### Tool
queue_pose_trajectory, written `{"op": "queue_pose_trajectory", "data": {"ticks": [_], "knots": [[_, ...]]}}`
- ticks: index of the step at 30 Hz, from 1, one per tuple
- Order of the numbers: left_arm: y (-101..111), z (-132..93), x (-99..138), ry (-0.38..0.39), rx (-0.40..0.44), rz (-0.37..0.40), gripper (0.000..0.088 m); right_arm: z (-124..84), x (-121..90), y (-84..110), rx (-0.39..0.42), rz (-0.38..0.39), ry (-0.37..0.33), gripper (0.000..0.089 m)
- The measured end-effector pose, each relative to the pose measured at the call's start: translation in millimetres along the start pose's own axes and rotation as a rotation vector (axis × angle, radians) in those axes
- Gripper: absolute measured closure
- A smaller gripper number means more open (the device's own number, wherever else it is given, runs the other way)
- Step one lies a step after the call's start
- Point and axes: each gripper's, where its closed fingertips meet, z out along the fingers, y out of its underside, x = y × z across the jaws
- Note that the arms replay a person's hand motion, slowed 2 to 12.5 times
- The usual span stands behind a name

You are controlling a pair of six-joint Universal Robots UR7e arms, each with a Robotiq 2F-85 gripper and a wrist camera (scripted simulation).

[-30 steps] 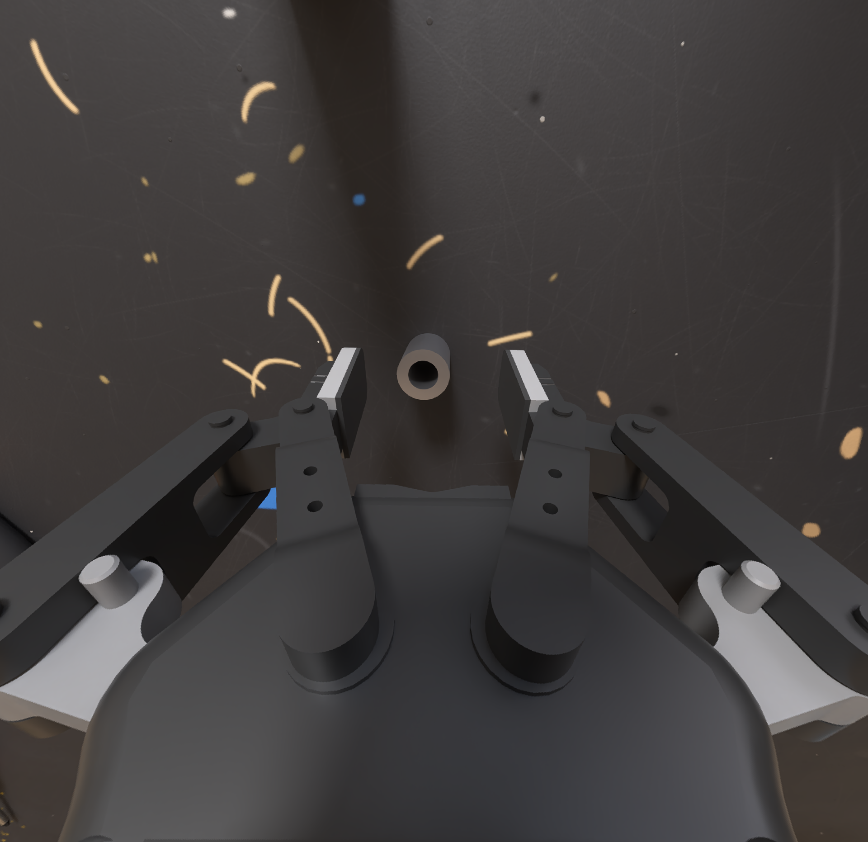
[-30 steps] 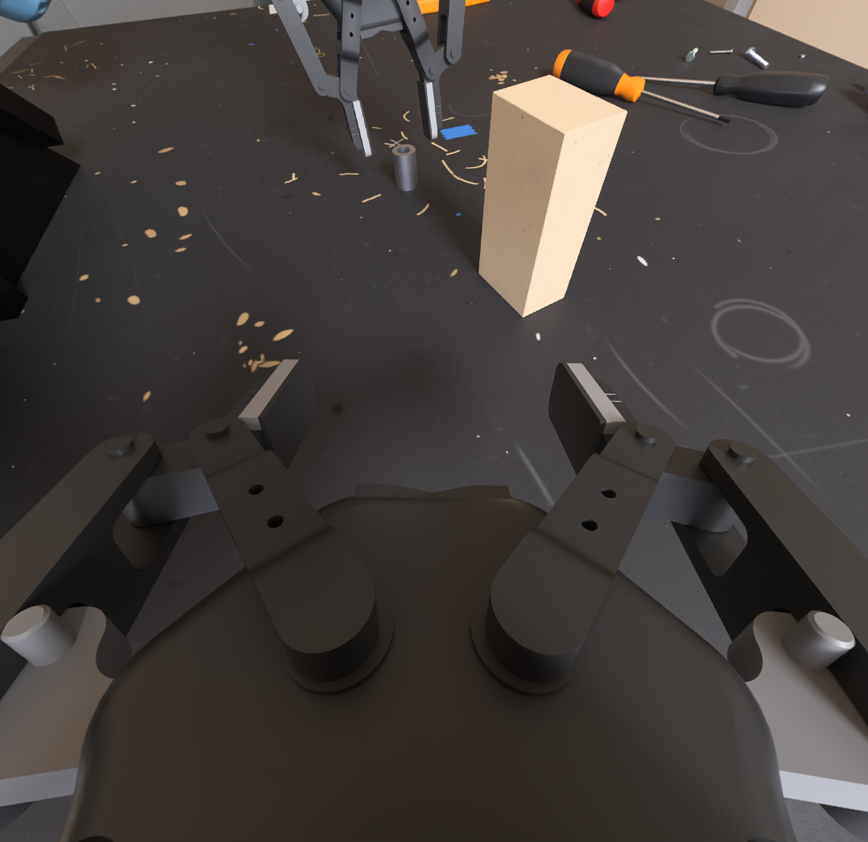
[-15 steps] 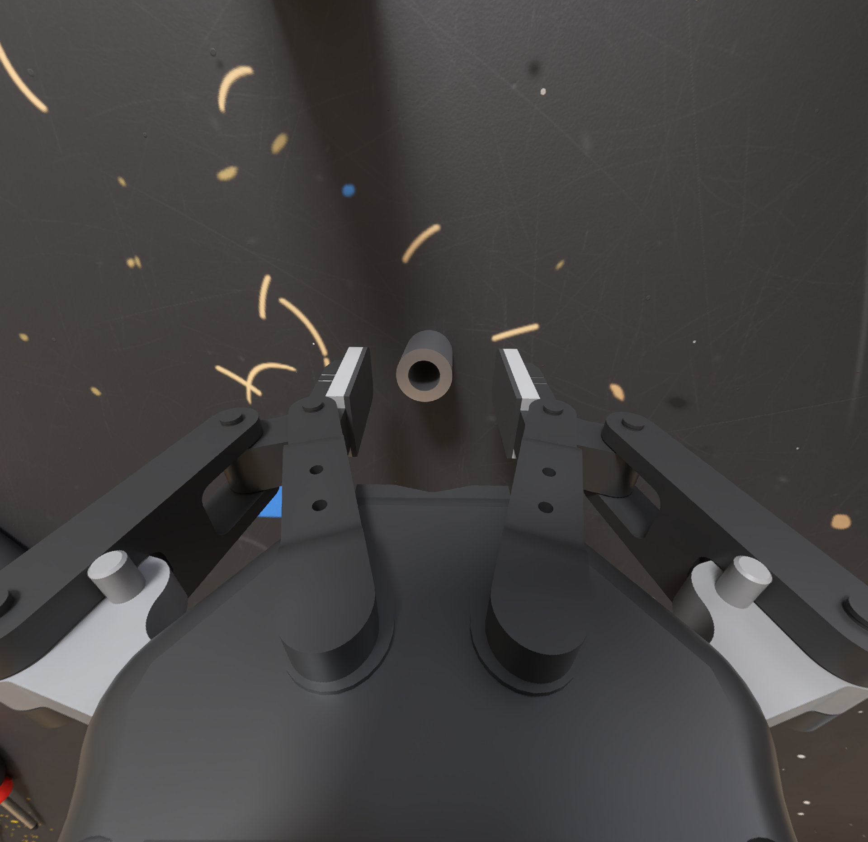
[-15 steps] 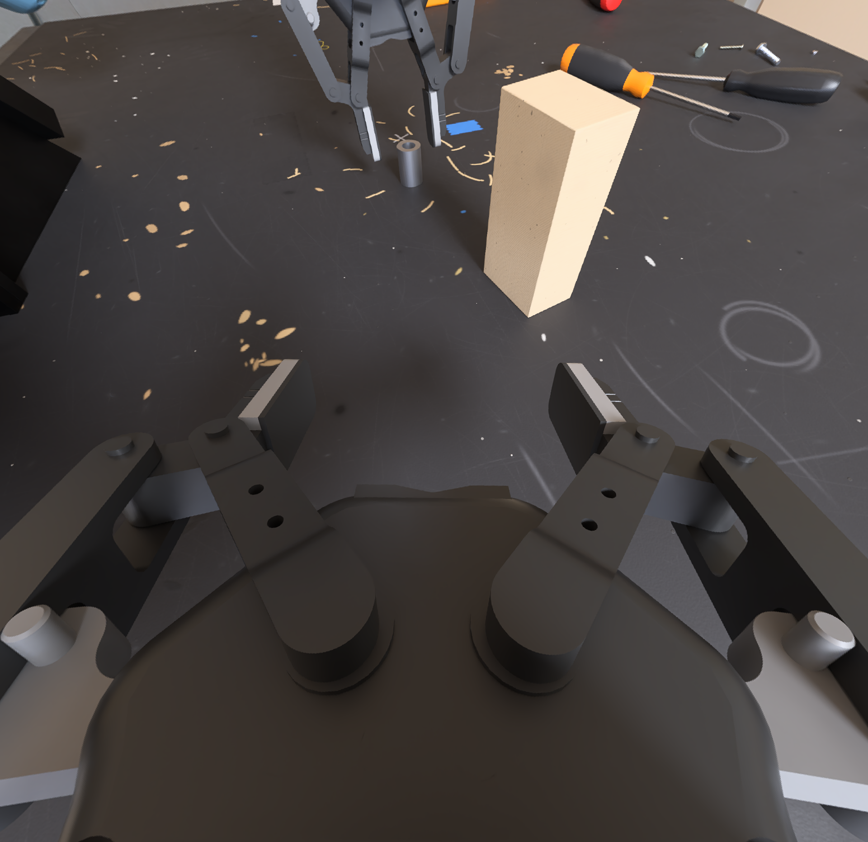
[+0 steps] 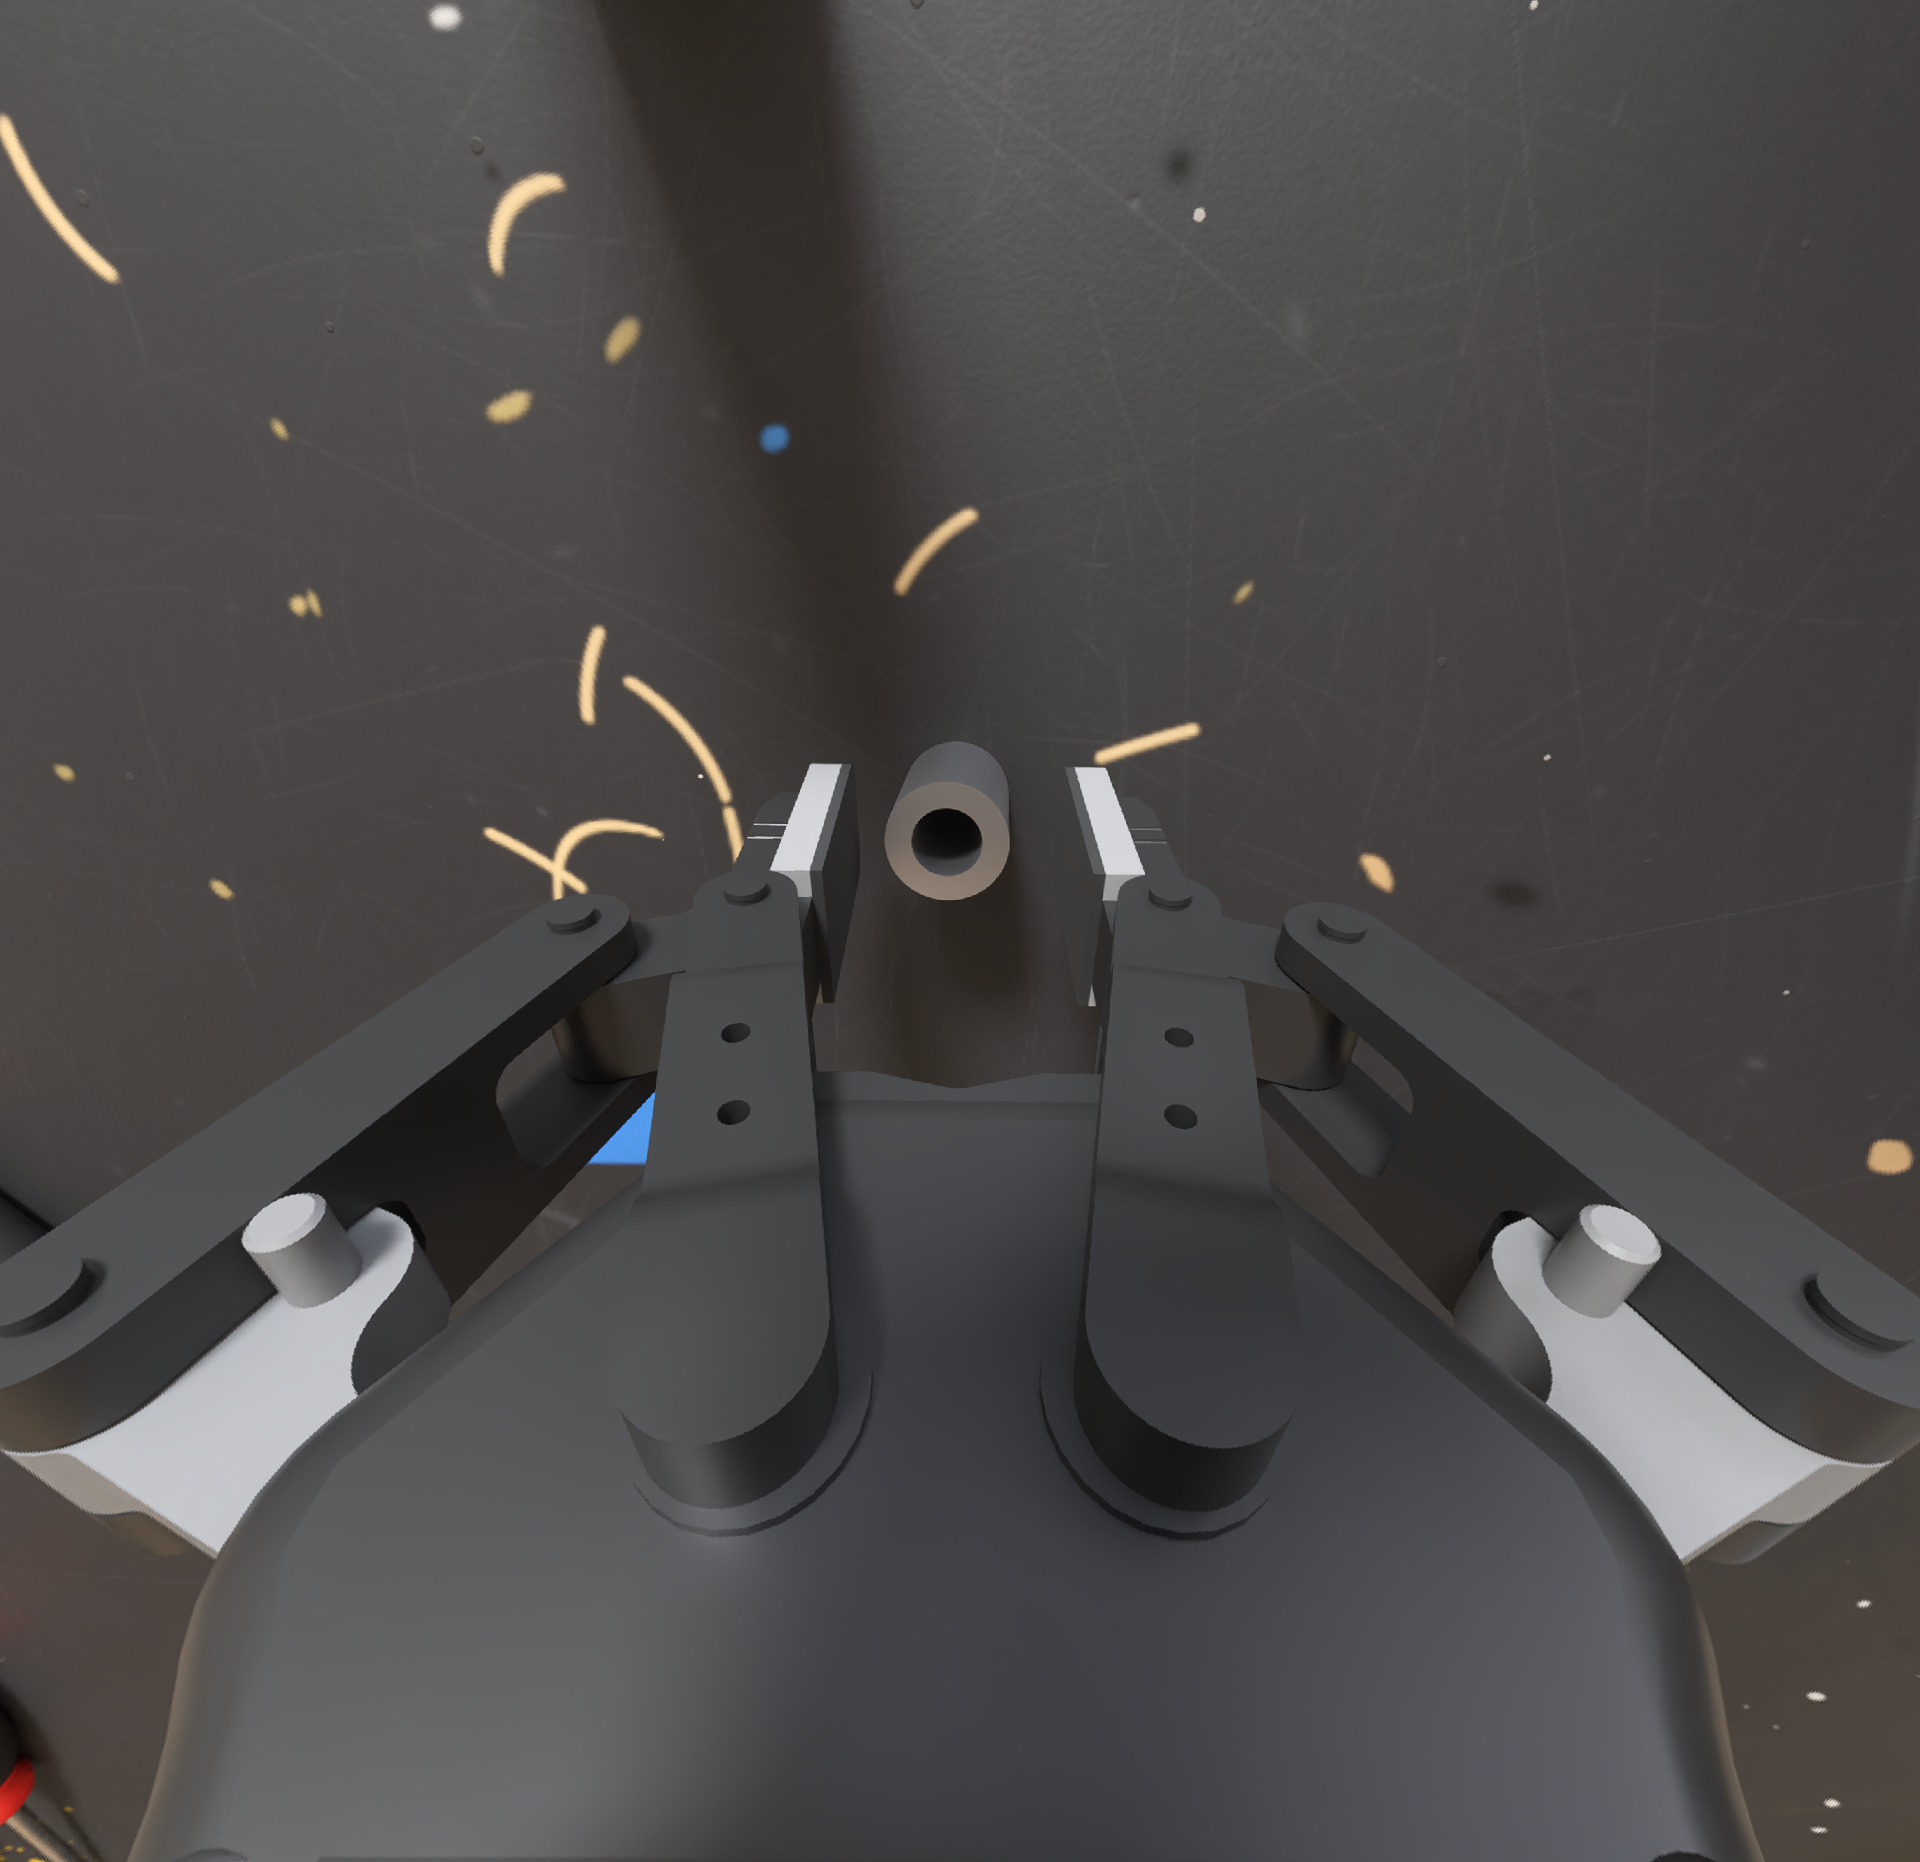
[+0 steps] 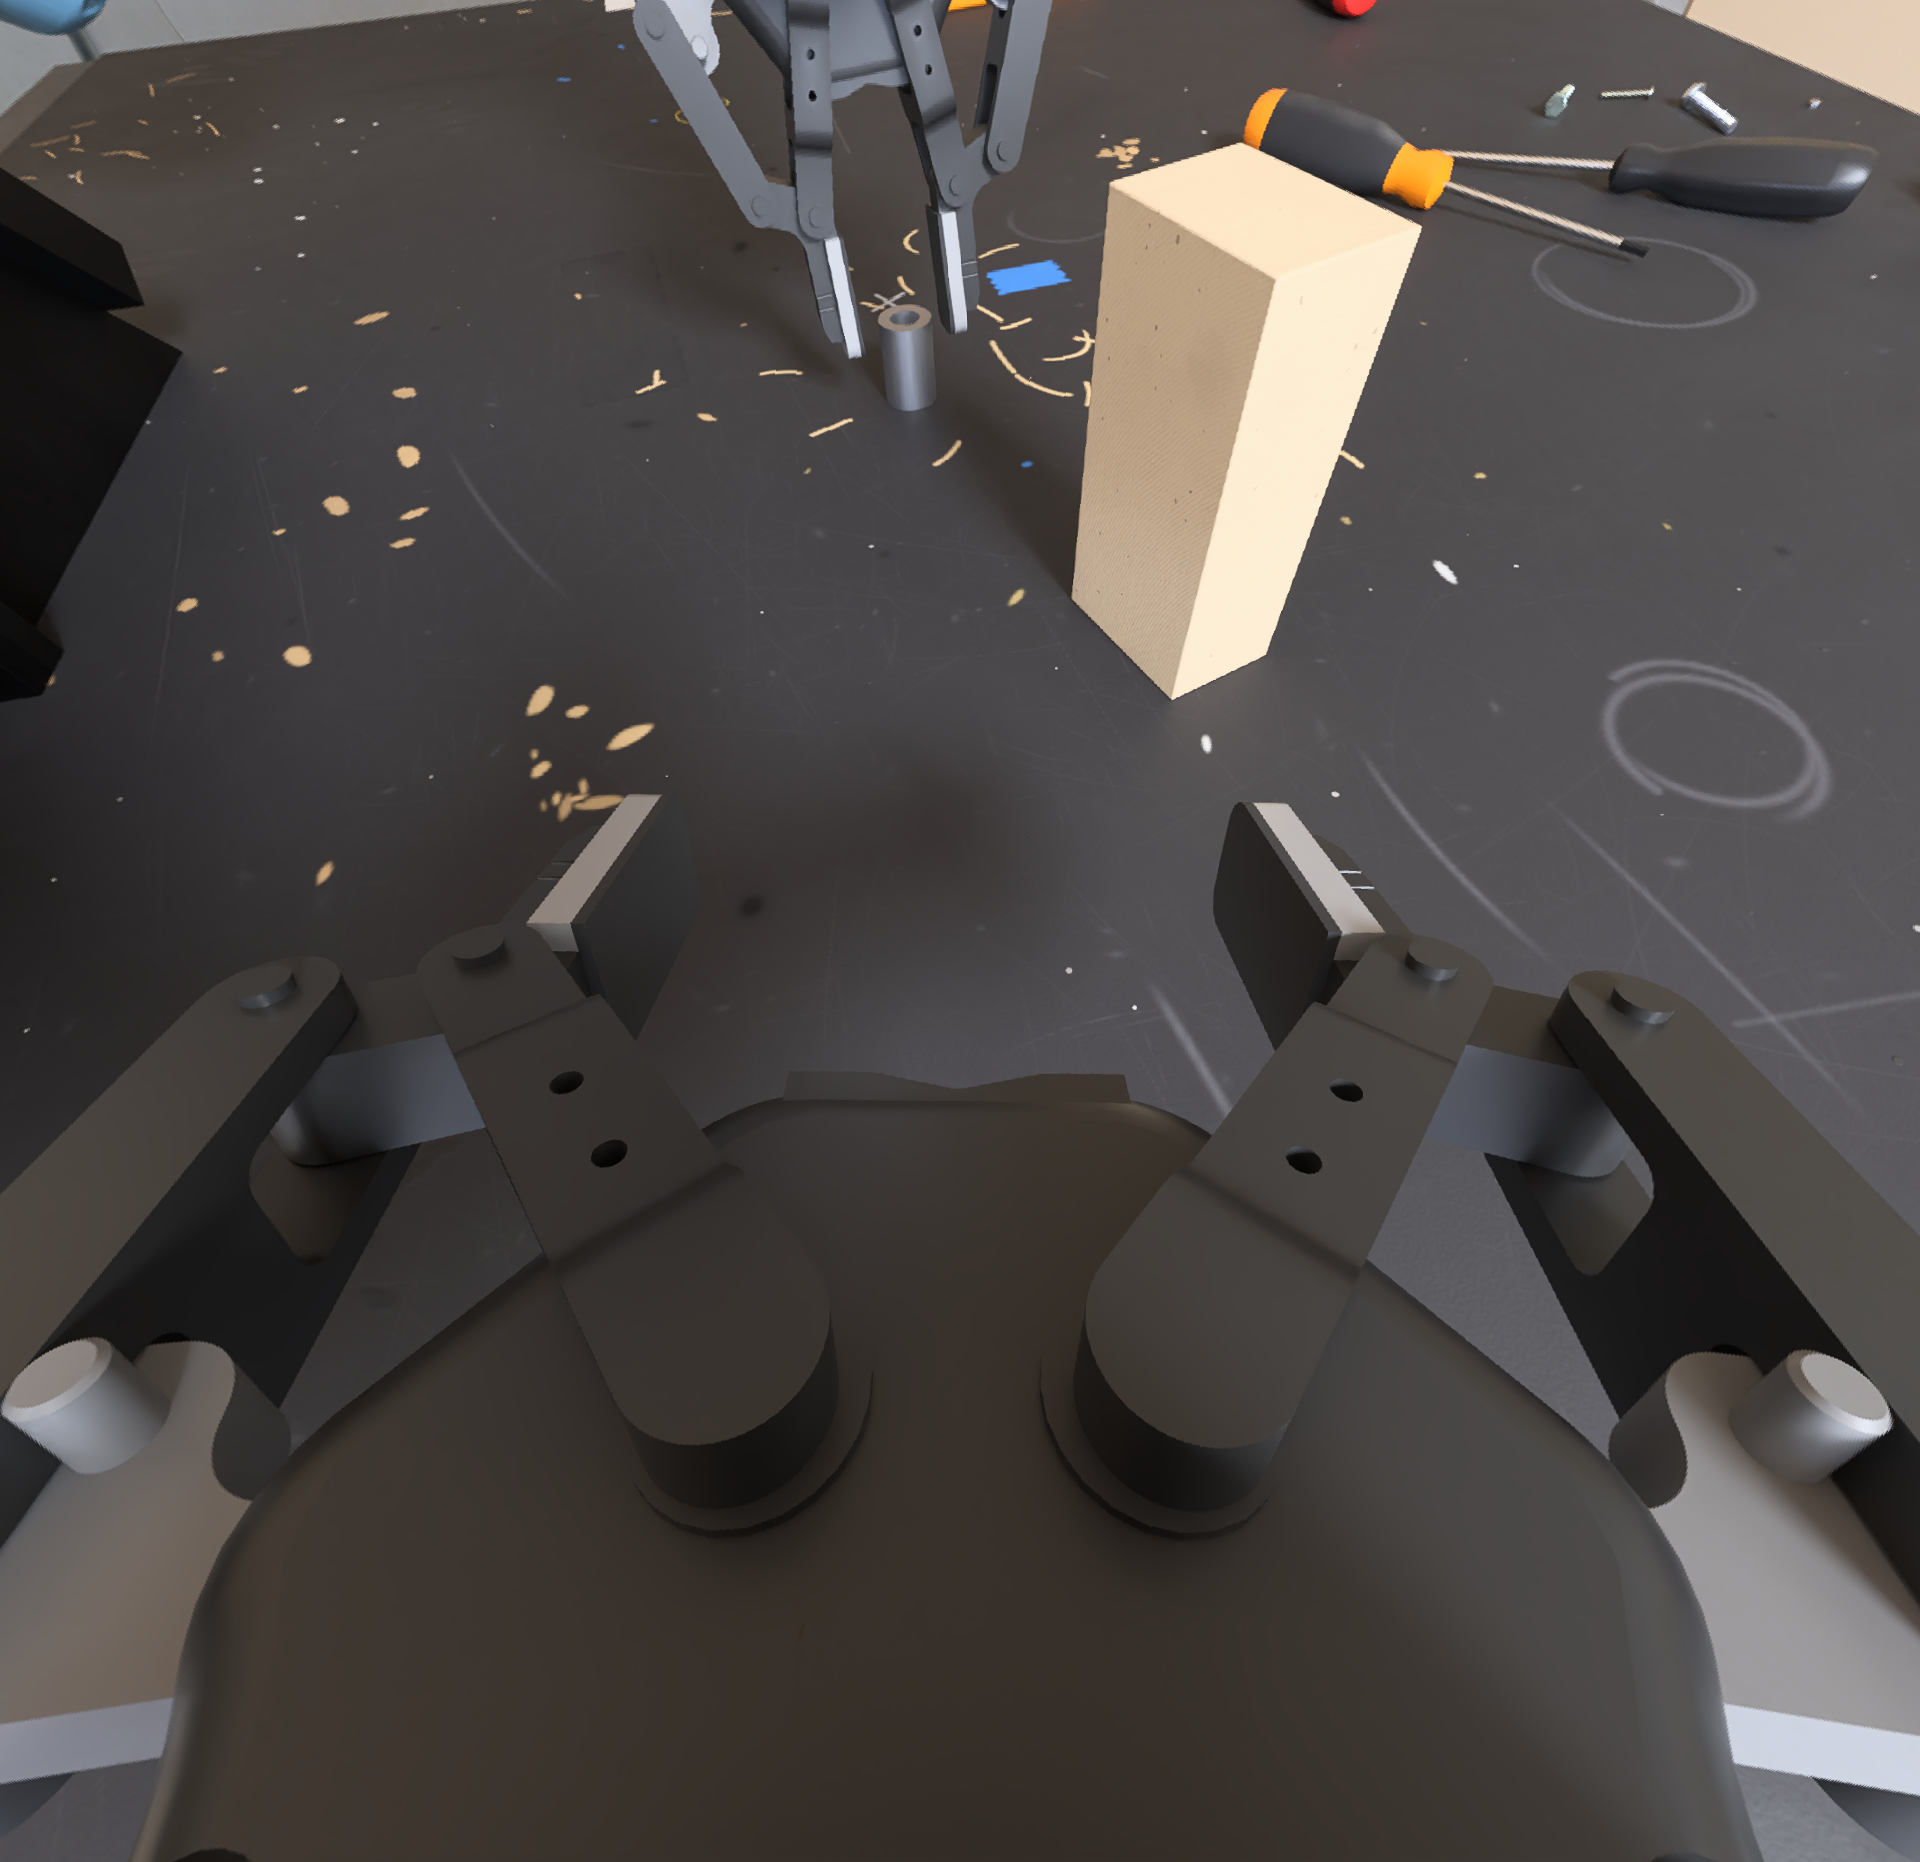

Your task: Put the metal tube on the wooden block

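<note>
Compared with a second back, the left hand (image 5: 948,825) has dropped lower around the metal tube (image 5: 948,833) and its fingers (image 5: 812,823) have narrowed a good bit, though there's a gap on each side, so it's released, not gripping yet. From the left wrist view it points straight down, with the tube's open end right between the pads.

Counting things: one tube, one wooden block (image 6: 1226,410), at least three screwdrivers, a few loose screws (image 6: 1704,106), one strip of blue tape (image 6: 1027,277).

Going near to far in the right wrist view: the right hand (image 6: 951,856) hovers over bare dark surface (image 6: 831,607), fingers spread wide, holding nothing, tilted forward. It looks parked in the same spot as before. Past it the block stands upright on its end. Left of that and a bit farther, the tube stands upright on the surface among wood shavings (image 6: 1029,378), apart from the block. Farther back are the orange-and-black screwdriver (image 6: 1351,145) and the black-handled screwdriver (image 6: 1745,176).
</note>
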Motion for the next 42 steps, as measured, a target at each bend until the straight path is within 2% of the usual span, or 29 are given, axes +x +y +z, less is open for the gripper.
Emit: {"op": "queue_pose_trajectory", "data": {"ticks": [16,21,34,42], "knots": [[0.8,5.5,-0.8,0.006,-0.004,0.006,0.0613,1.2,0.5,1.9,-0.006,0.002,0.000,0.0039],[1.8,7.3,-1.5,0.005,-0.010,0.008,0.0667,1.0,0.6,1.9,-0.005,0.002,0.000,0.0039],[3.8,6.5,-2.2,0.024,-0.033,-0.022,0.0669,0.0,1.2,1.4,-0.002,0.003,0.002,0.0039],[-2.8,-2.6,-6.5,0.017,-0.023,-0.061,0.0669,0.0,1.1,1.4,-0.002,0.005,0.002,0.0039]]}}
